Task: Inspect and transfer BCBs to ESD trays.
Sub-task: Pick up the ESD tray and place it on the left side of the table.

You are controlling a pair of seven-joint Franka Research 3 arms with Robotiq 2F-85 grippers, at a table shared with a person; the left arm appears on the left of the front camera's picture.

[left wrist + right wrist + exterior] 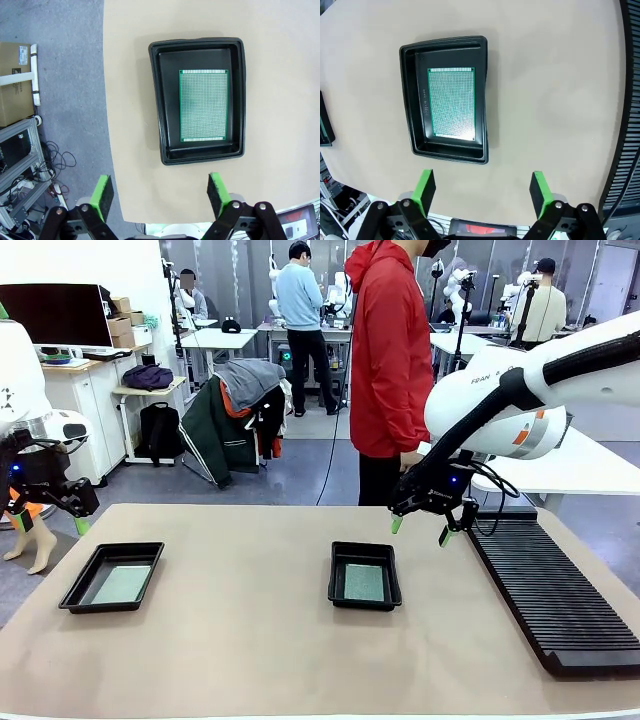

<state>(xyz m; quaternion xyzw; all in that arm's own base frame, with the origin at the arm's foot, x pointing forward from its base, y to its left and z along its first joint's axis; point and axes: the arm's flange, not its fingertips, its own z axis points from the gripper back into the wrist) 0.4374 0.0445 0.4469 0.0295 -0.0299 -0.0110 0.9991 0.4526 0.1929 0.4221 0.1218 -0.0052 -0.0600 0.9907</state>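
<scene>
Surface: tan tabletop (250,640) in a lab; person in red (390,350) at the far edge.
Left tray (112,577): near the left edge, one BCB (122,584) flat on its floor.
Centre tray (365,575): mid-table, second BCB (365,582) flat inside.
Rack (560,595): black, slotted, along the right edge.
Left gripper (50,523): above the left edge, jaws apart, empty.
Right gripper (421,531): raised between centre tray and rack, jaws apart, empty.
</scene>
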